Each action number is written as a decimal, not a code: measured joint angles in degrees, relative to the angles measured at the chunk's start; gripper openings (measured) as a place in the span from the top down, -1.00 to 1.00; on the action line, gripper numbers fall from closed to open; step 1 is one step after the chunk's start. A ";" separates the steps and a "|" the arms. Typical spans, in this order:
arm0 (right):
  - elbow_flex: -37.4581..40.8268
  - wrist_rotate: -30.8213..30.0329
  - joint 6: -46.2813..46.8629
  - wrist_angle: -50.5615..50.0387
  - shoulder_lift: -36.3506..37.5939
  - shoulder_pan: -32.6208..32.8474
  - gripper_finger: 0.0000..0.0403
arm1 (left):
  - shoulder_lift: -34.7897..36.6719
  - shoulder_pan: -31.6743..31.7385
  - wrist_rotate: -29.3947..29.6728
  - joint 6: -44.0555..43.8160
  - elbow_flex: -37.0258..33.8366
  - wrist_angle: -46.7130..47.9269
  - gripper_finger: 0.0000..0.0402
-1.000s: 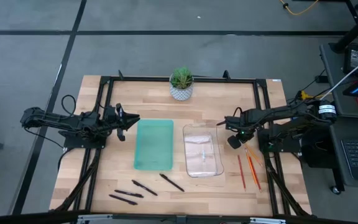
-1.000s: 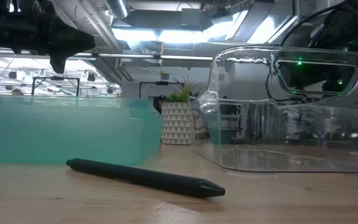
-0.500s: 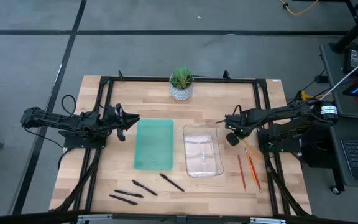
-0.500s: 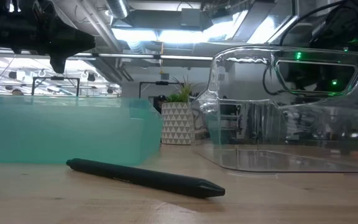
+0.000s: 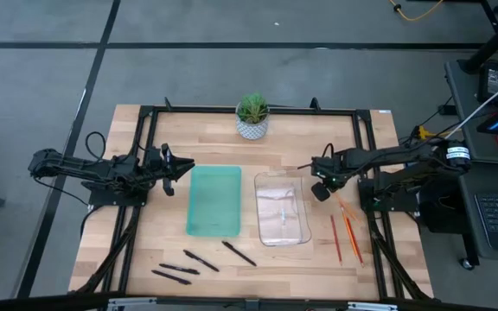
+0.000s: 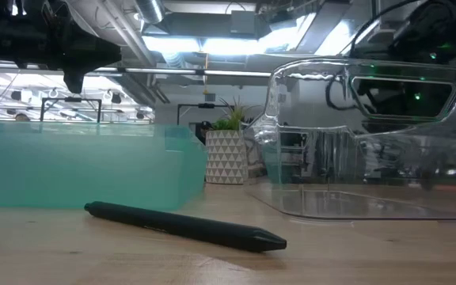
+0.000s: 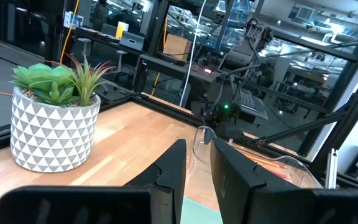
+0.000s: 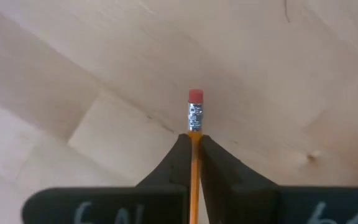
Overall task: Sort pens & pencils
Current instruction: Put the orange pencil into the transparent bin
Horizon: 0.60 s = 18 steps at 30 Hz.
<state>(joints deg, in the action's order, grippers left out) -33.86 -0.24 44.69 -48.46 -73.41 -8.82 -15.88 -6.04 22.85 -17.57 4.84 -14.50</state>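
My right gripper (image 5: 318, 188) hovers just right of the clear tray (image 5: 261, 207) and is shut on an orange pencil (image 8: 194, 124). Three more pencils, two red (image 5: 336, 239) and one orange (image 5: 351, 235), lie flat on the wood to the tray's right. Several black pens (image 5: 201, 260) lie flat near the table's near edge; one pen (image 6: 184, 223) fills the low view. My left gripper (image 5: 182, 166) waits open at the teal tray's (image 5: 191, 203) far left corner and touches nothing. My right gripper pinches the orange pencil between its two fingertips (image 8: 180, 155), a short way below the metal band. The eraser end (image 8: 195, 96) sticks out past the fingertips over bare wood. The pencil runs along the fingers, and its other end is hidden behind them.
A potted plant (image 5: 252, 117) stands at the far edge, midway along the table. The teal and clear trays sit side by side in the middle. Black frame rails (image 5: 366, 216) run along both sides of the table. Black pens lie between the trays and the near edge.
My right gripper, with the pencil in it, has crept toward the table's far left, closer to the clear tray, and has risen a little. The left arm, the pens and the other pencils have stayed put.
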 joint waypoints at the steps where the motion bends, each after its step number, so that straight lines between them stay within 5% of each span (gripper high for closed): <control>1: -1.04 0.08 -0.07 -0.99 0.00 0.00 0.90 | 0.00 0.02 0.00 0.00 0.00 0.00 0.66; 13: -22.22 0.00 -2.72 -19.24 0.08 0.00 0.90 | -0.01 0.02 0.00 0.01 -0.02 0.00 0.66; 18: -31.28 2.35 -3.27 -17.92 0.13 0.00 0.90 | -0.01 0.00 0.00 0.07 -0.01 0.00 0.66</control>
<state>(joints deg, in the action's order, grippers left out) -65.14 2.11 41.42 -66.38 -73.28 -8.82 -15.89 -6.04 22.85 -17.50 4.83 -14.50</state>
